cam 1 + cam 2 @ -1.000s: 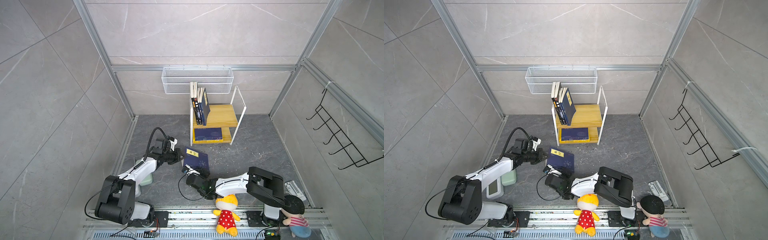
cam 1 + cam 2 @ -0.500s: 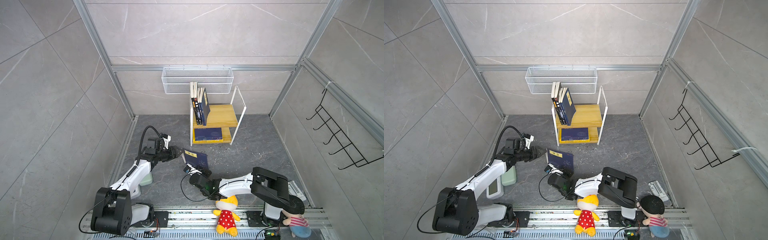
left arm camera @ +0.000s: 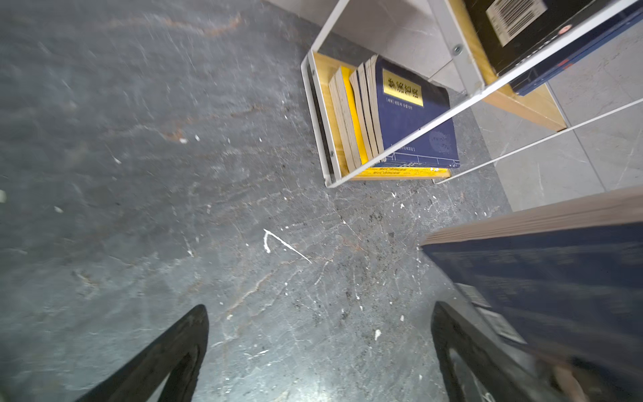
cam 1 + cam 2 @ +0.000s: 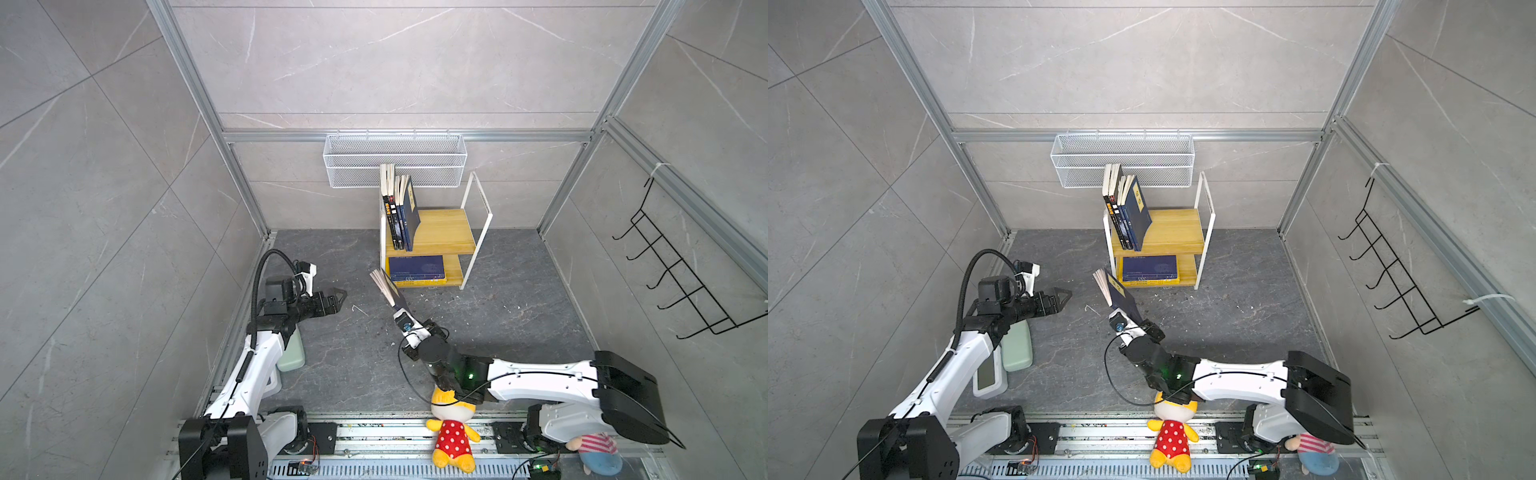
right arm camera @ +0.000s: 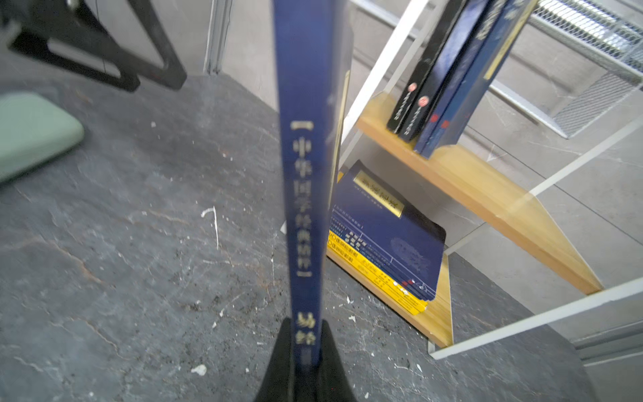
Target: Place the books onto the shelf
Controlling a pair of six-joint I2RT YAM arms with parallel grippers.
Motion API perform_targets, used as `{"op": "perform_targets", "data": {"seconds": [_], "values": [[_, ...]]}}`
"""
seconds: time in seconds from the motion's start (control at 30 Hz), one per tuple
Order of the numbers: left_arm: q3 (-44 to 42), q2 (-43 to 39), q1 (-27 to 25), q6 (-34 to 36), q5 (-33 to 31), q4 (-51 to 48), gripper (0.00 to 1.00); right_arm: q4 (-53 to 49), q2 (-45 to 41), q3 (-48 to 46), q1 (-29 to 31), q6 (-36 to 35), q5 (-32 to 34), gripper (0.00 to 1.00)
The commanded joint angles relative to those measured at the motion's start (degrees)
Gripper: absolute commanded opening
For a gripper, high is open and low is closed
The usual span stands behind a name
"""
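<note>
My right gripper is shut on the lower spine of a navy book. The book stands on edge above the floor, just left of the shelf. In both top views several books stand upright on the shelf's top tier. A navy and yellow stack lies on the lower tier. My left gripper is open and empty, left of the held book.
A white mesh basket hangs on the back wall above the shelf. A black hook rack is on the right wall. A green pad and a white device lie by the left arm. Two plush toys sit at the front rail.
My left gripper has let go of the navy book, opened wide and drawn back to the left. My right gripper has swung the book up on edge, closer to the shelf.
</note>
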Motion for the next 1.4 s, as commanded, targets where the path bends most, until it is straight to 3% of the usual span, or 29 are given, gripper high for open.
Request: {"op": "perform_targets", "data": {"seconds": [0.0,0.23,0.4,0.47,0.63,0.9,1.37], "values": [[-1.14,-2.71,1.85,5.71,0.5,-0.08,1.0,2.83,-6.52,-1.05,-1.74,4.46,-2.73,0.0],[-1.56,-5.53,5.9,5.89,1.47,0.7,1.0,1.97,-14.92,1.42,-7.8,9.47,-3.07,0.0],[-0.94,-6.37,7.88,5.58,1.56,-0.43,1.0,1.28,-13.91,5.69,-14.24,12.04,-5.37,0.0],[-1.68,-7.07,7.84,5.78,1.97,0.65,1.0,1.46,-11.25,8.88,-16.39,11.05,-6.38,0.0],[-1.05,-7.28,8.02,5.25,2.37,-0.56,1.0,2.94,-4.16,16.51,-21.29,12.38,-1.05,0.0],[-1.13,-8.24,8.02,5.53,2.17,-0.53,1.0,-5.25,9.88,32.6,-28.34,15.88,-4.42,0.0],[-1.13,-8.34,7.23,5.79,2.22,-0.73,1.0,-8.66,23.93,40.59,-30.94,20.22,-8.87,0.0]]}}
